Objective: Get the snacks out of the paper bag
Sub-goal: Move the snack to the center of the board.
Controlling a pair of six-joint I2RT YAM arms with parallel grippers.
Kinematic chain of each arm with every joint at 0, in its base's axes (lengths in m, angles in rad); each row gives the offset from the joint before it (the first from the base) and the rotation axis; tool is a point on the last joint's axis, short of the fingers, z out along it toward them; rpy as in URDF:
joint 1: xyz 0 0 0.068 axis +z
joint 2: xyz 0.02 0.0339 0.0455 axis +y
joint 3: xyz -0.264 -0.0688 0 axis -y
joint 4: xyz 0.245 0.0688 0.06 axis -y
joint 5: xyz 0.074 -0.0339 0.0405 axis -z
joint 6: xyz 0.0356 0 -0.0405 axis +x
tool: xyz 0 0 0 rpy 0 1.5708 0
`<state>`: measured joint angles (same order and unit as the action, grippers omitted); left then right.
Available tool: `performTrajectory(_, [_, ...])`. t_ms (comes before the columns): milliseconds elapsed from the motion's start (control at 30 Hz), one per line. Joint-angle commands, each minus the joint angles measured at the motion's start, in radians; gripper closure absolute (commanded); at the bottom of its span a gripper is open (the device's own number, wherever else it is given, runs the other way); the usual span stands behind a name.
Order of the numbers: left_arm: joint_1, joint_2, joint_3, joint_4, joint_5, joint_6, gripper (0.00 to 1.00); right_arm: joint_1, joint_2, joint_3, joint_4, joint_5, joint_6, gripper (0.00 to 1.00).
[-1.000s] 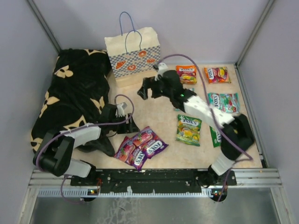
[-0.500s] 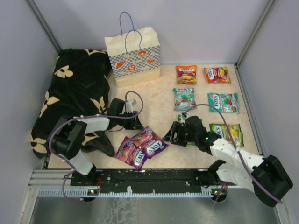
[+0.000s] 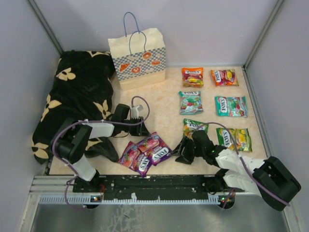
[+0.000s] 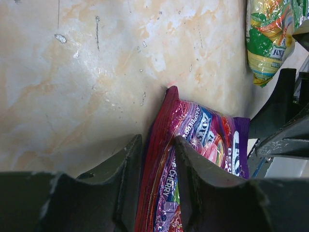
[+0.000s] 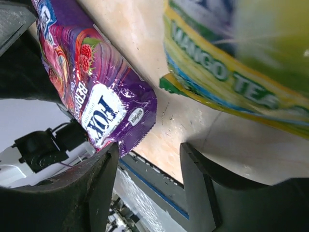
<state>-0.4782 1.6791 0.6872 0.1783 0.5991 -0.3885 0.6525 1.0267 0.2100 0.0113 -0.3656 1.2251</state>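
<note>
The cream paper bag (image 3: 137, 58) stands upright at the back, away from both grippers. Several snack packets lie flat on the right: orange (image 3: 192, 76), red (image 3: 224, 77), two teal (image 3: 190, 102) (image 3: 231, 106) and two green (image 3: 195, 126) (image 3: 234, 137). A pile of purple packets (image 3: 145, 151) lies near the front. My left gripper (image 3: 141, 130) (image 4: 157, 140) sits at the pile's upper end, its jaws part open around the red-purple packet edge (image 4: 166, 159). My right gripper (image 3: 182, 153) (image 5: 149, 147) stands open and empty beside a purple packet (image 5: 104, 101), under the green mango packet (image 5: 227, 72).
A black flower-patterned cloth (image 3: 77, 96) covers the left side, close behind my left arm. The metal rail (image 3: 159, 186) runs along the near edge, just below the right gripper. Walls enclose the back and both sides.
My right arm swung back from near the bag to the front, low between the purple pile and the green packet. The left gripper edged right onto the pile's end.
</note>
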Motion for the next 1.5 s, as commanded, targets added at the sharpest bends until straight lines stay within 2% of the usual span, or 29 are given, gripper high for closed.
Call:
performTrajectory(0, [-0.008,-0.010,-0.041,-0.052,-0.042,0.014,0.59,0.037,0.072,0.003,0.135,0.021,0.046,0.50])
performTrajectory(100, [-0.008,-0.026,-0.041,-0.061,-0.053,0.010,0.59,0.065,0.152,0.021,0.222,0.021,0.060,0.66])
performTrajectory(233, [-0.008,-0.036,-0.047,-0.052,-0.036,-0.001,0.61,0.084,0.248,0.063,0.313,0.007,0.058,0.97])
performTrajectory(267, [-0.006,-0.036,-0.052,-0.037,-0.016,-0.010,0.63,0.084,0.262,0.082,0.317,0.004,0.051,1.00])
performTrajectory(333, [0.005,-0.027,-0.068,0.011,0.043,-0.046,0.70,0.084,0.279,0.134,0.290,0.011,0.022,1.00])
performTrajectory(500, [0.045,0.004,-0.071,0.119,0.143,-0.130,0.99,0.049,0.328,0.274,0.228,0.035,-0.073,1.00])
performTrajectory(667, [0.100,-0.001,-0.003,0.073,0.093,-0.126,1.00,-0.024,0.434,0.461,0.173,-0.008,-0.182,1.00])
performTrajectory(800, [0.149,-0.030,0.051,0.022,-0.029,-0.111,1.00,-0.073,0.552,0.672,0.061,-0.015,-0.321,1.00])
performTrajectory(933, [0.201,-0.019,0.114,0.025,-0.157,-0.109,1.00,-0.137,0.743,0.907,-0.059,-0.084,-0.471,1.00])
performTrajectory(1033, [0.238,0.052,0.212,0.027,-0.228,-0.095,1.00,-0.172,0.881,1.088,-0.151,-0.092,-0.556,1.00])
performTrajectory(1233, [0.299,0.257,0.427,0.043,-0.281,-0.064,1.00,-0.219,1.161,1.400,-0.275,-0.097,-0.642,1.00])
performTrajectory(1333, [0.320,0.371,0.528,0.040,-0.282,-0.054,1.00,-0.237,1.248,1.515,-0.294,-0.102,-0.645,1.00])
performTrajectory(1467, [0.332,0.396,0.561,0.067,-0.269,-0.067,1.00,-0.268,1.295,1.593,-0.280,-0.104,-0.632,1.00])
